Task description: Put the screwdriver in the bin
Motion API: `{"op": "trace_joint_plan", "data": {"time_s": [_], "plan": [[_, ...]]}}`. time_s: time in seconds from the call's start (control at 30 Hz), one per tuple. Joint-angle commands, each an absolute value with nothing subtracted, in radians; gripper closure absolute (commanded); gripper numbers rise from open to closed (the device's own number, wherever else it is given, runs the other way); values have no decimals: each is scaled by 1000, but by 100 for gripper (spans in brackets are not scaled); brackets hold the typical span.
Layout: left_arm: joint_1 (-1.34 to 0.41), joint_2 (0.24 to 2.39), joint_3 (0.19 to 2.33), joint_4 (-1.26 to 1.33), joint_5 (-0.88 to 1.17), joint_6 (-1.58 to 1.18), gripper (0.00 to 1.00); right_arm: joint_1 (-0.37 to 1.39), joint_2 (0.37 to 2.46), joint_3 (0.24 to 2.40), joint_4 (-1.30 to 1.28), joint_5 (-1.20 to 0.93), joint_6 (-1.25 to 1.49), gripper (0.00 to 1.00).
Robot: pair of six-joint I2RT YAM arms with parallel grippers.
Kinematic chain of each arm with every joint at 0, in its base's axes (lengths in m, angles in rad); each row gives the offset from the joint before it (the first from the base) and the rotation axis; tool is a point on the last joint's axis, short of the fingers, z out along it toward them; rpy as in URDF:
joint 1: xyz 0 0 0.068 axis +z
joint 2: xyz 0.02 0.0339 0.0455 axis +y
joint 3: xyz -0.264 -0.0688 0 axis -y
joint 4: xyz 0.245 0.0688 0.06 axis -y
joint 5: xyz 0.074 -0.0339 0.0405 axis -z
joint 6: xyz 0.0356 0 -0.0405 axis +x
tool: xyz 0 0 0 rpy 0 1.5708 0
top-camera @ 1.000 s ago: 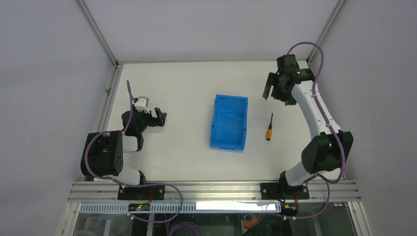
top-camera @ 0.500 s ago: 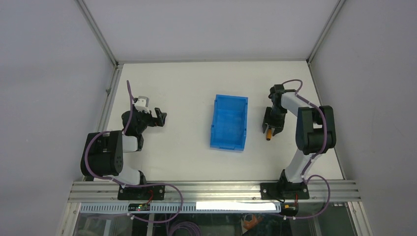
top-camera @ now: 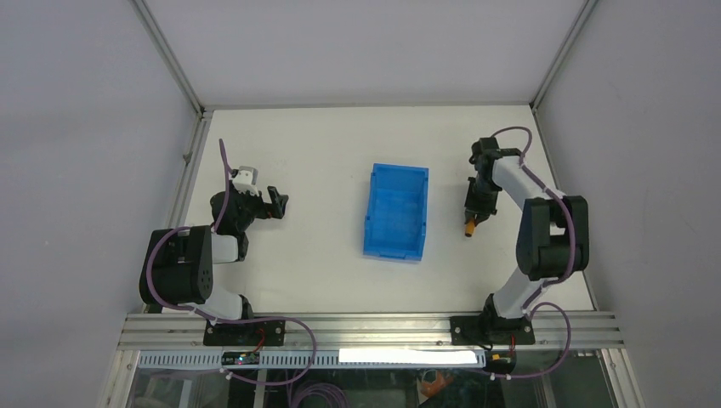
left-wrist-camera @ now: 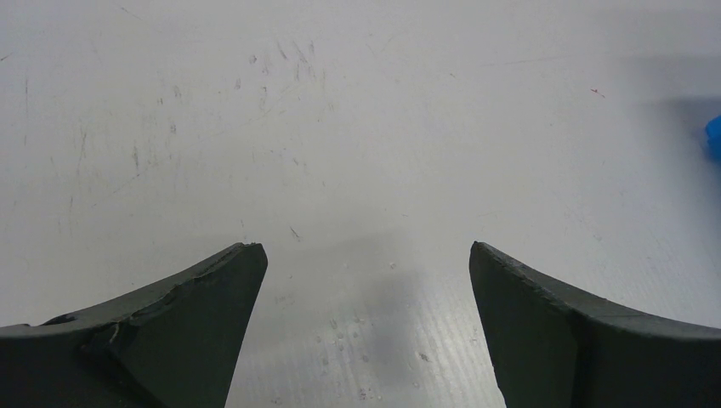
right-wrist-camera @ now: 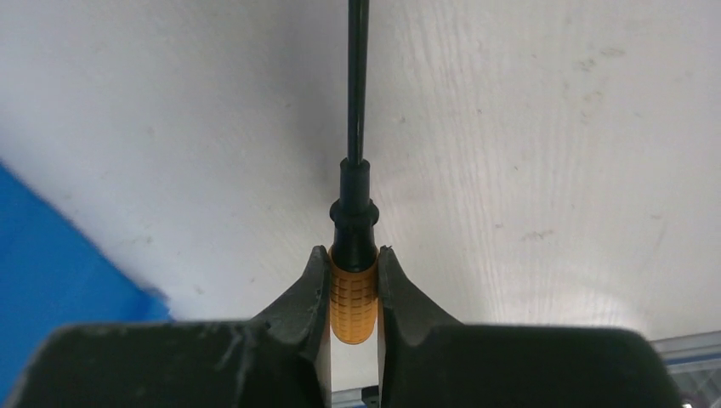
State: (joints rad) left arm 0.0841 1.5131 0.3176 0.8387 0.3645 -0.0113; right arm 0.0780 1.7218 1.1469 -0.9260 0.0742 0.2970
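One pinch of the right end effector point(right-wrist-camera: 353, 259) holds the screwdriver point(right-wrist-camera: 354, 204) by its orange handle just right of the bin point(top-camera: 396, 212), so it should lift straight, clear the wall, then release low inside; the left end effector point(left-wrist-camera: 366, 248) gapes wide, well left of the bin; no writing shows.

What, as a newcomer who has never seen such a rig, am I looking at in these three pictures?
A left arm and a right arm, both robots, are bolted at the near edge of a white table. The top picture looks down from above and behind them. The other two come from a camera on each wrist. On the table stands an empty blue bin. The left gripper is open over bare table, holding nothing. The right gripper, beside the bin, is shut on the orange handle of a screwdriver, which is not yet in the bin.
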Motion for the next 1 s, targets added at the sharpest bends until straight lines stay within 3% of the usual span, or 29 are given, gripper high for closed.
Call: {"op": "trace_joint_plan", "data": {"time_s": [0.0, 0.33, 0.7, 0.97], "plan": [[74, 1511, 336, 911, 357, -11, 1, 75, 1533, 1276, -1100, 77, 292, 100], [74, 1512, 336, 911, 357, -11, 1, 125, 1390, 1508, -1370, 11, 343, 100], [74, 1512, 336, 911, 357, -11, 1, 574, 1479, 1602, -1160, -8, 546, 100], [74, 1513, 336, 911, 357, -11, 1, 684, 1654, 1528, -982, 31, 592, 100]]}}
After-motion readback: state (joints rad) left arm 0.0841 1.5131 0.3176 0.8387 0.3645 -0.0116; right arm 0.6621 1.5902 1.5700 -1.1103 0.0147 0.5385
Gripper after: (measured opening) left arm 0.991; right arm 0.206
